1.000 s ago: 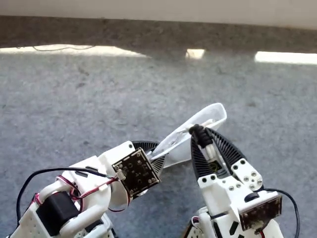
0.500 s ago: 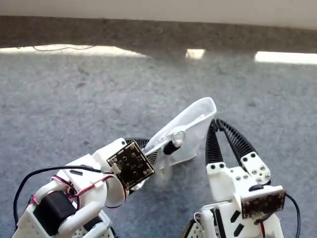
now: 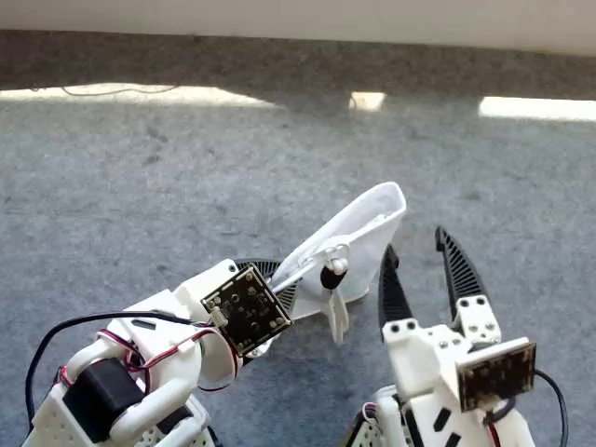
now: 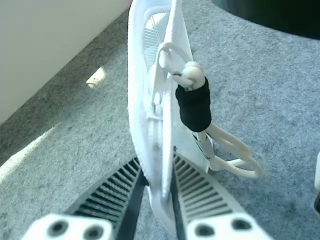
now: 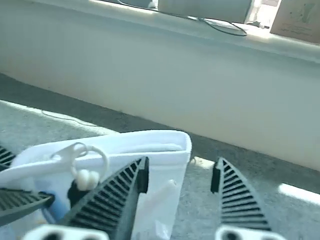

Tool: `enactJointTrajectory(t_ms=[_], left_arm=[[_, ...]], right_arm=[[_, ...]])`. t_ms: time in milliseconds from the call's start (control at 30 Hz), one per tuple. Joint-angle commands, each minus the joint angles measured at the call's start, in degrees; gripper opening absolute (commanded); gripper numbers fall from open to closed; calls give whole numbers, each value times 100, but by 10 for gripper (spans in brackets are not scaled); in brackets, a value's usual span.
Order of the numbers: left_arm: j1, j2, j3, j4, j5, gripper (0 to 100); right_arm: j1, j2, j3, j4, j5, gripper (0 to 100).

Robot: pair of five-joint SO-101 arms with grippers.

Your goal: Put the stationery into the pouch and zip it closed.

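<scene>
The left gripper has its two ribbed fingers narrow and pressed on the near lower corner of the white mesh pouch; it holds the pouch raised above the grey carpeted surface, standing on edge and tilted, with the far corner pointing up and to the right. I judge this grip is there to anchor one end, so that the zipper can be pulled against something fixed.

The zipper pull, a black bead with a white knot on top, sits on the upper edge of the pouch near the held end; its white cord loop hangs loose below it.

The right gripper is just to the right of the pouch, with its fingers spread wide and nothing between them; in the right wrist view one finger is in front of the pouch wall, but I cannot tell if it touches.

The mesh hides the inside, so I cannot tell if the stationery is already in the pouch, nor how far the zipper is closed; probably the zipping step is in hand, and the free gripper would need to catch the small bead.
</scene>
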Motion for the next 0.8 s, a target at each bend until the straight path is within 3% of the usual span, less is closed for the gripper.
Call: enactJointTrajectory(t_ms=[0,167,500,767], left_arm=[[-127,-13,-4,-35,-79,4],[-127,-13,4,-35,-79,4],[-127,-13,4,-44,-70,4],[-127,-13,4,-44,-62,4]], right_arm=[[-620,-4,-479,409,-97,209],[-1490,13,-593,673,-97,209],[-2308,31,-523,505,-123,209],[-2369,40,497,-365,-105,176]])
